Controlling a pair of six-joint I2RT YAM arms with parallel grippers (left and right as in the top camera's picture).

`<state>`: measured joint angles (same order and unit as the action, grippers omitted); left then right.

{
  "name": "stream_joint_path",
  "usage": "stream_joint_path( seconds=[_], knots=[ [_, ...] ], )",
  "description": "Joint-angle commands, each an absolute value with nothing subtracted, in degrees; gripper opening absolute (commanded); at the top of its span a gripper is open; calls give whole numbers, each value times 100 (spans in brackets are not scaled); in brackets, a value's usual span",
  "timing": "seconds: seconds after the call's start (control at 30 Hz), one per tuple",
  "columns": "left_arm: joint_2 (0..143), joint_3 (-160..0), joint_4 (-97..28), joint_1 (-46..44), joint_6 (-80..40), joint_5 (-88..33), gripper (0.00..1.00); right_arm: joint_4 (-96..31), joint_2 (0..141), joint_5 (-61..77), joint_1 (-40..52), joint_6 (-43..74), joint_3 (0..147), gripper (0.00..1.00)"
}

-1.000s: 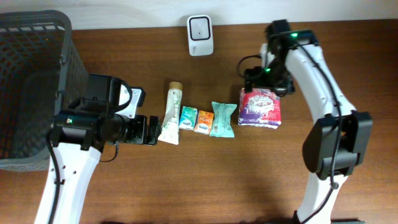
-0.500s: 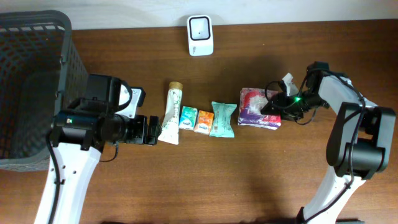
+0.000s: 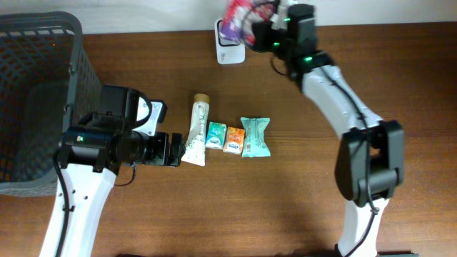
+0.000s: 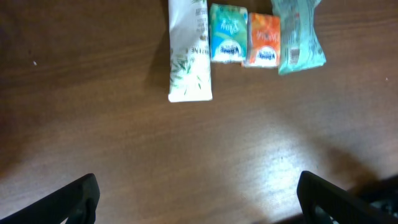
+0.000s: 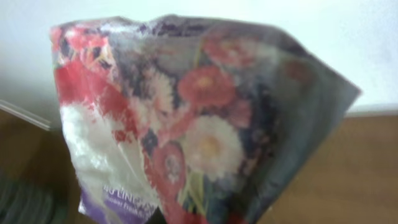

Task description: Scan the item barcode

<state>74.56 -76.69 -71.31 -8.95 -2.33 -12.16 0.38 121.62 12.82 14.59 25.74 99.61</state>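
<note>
At 12 o'clock, over the small white boxy scanner, right gripper clamps soft purple floral plastic pack; left gripper gapes wide. Risk: crumpled film hides barcode, misread.

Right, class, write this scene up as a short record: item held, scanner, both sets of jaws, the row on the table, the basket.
held item: floral pack, raised, overlapping the scanner's top edge in the overhead view
scanner: white scanner, at the table's far edge
right jaws: shut on the floral pack
left jaws: open, holding nothing, next to the white tube
row on table: white tube, small teal packet, orange packet, teal pouch
basket: dark basket, on the left side
</note>
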Motion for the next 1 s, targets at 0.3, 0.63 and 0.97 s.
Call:
stream_joint_path(
  seconds=[0.3, 0.63, 0.97],
  knots=[
    [7428, -7669, -7118, -910, -99, -1219, 99, 2294, 13323, 731, 1678, 2919, 10044, 4],
    [7428, -7669, -7118, -910, -99, -1219, 99, -2060, 11284, 1140, -1037, 2991, 10044, 4],
    [7428, -7669, -7118, -910, -99, -1219, 99, -3669, 11660, 685, -4014, 3686, 9701, 46]
  ],
)
